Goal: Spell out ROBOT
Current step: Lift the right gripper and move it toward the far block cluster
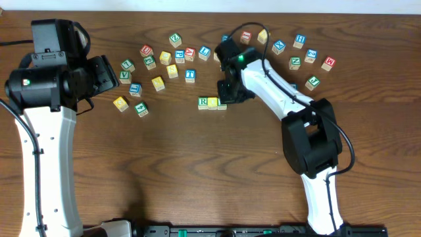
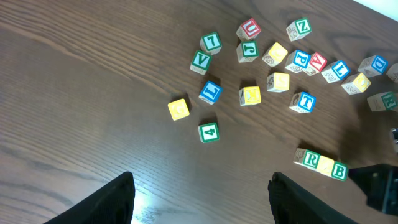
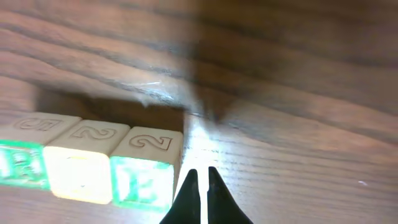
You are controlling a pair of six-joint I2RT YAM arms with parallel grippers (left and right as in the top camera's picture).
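A row of three letter blocks lies mid-table: a green R point(image 1: 203, 102), a yellow block point(image 1: 212, 102) and a green B point(image 1: 222, 105), partly under my right gripper. The left wrist view shows the row as R point(image 2: 310, 160), yellow point(image 2: 324, 165), B point(image 2: 339, 170). The right wrist view shows the B block point(image 3: 144, 176) just left of my right gripper point(image 3: 202, 186), which is shut and empty beside it. My left gripper point(image 2: 202, 202) is open and empty, high above the table's left side. Loose letter blocks, among them a blue T point(image 1: 190, 75), lie scattered behind.
Several loose blocks lie in an arc across the far table, from a yellow one point(image 1: 120, 103) and a green 4 point(image 1: 141, 109) at the left to a red W point(image 1: 328, 63) at the right. The right arm point(image 1: 276, 89) reaches over the centre.
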